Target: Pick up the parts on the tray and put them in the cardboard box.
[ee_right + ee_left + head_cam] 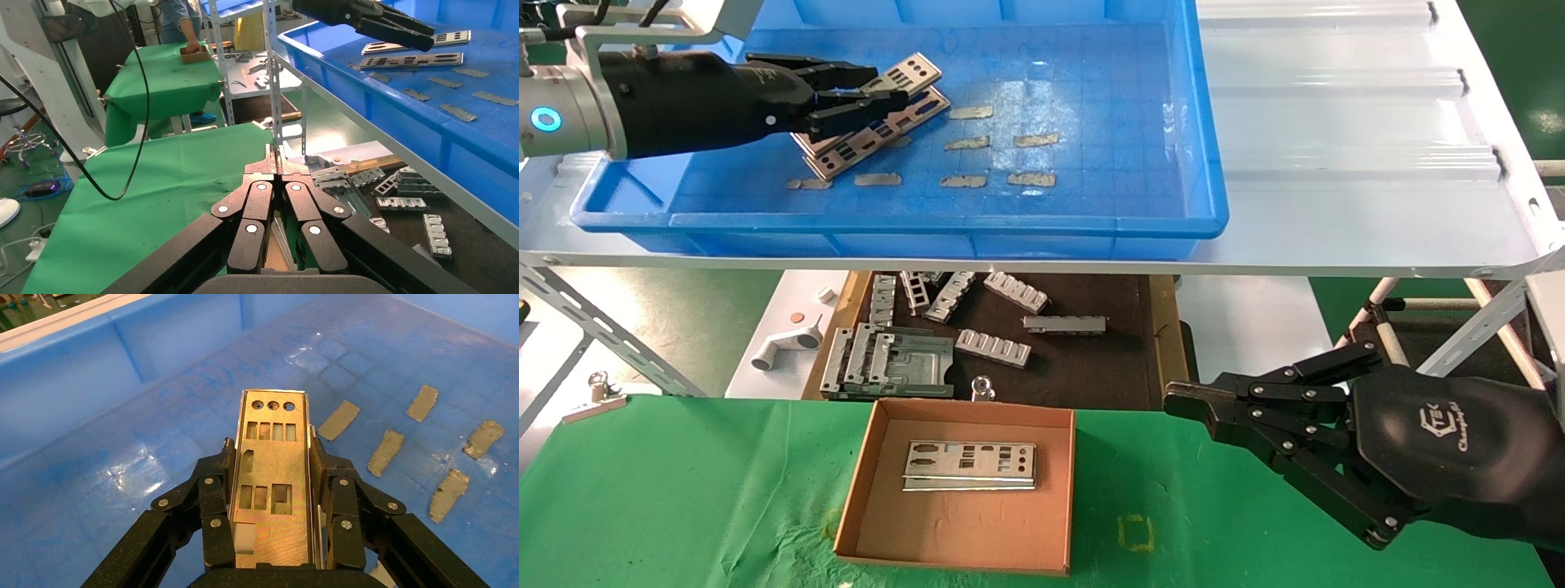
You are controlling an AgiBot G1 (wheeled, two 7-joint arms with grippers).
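Note:
My left gripper [878,91] reaches into the blue tray [928,222] and is shut on a silver metal plate [910,72], gripping it by its long edges. In the left wrist view this gripper [272,450] holds the plate [272,496] lengthwise between its fingers, above the tray floor. More plates [870,135] lie stacked under it in the tray. The cardboard box [960,535] on the green table holds two plates [970,465]. My right gripper [1177,402] is shut and empty, just right of the box's far corner; it also shows in the right wrist view [278,160].
Several tan tape strips [967,143] lie on the tray floor. The tray stands on a white shelf [1336,122]. Below it, a dark mat [1091,367] carries ribbed grey blocks [993,347]. A metal clip [597,400] lies at the green cloth's [682,490] far left corner.

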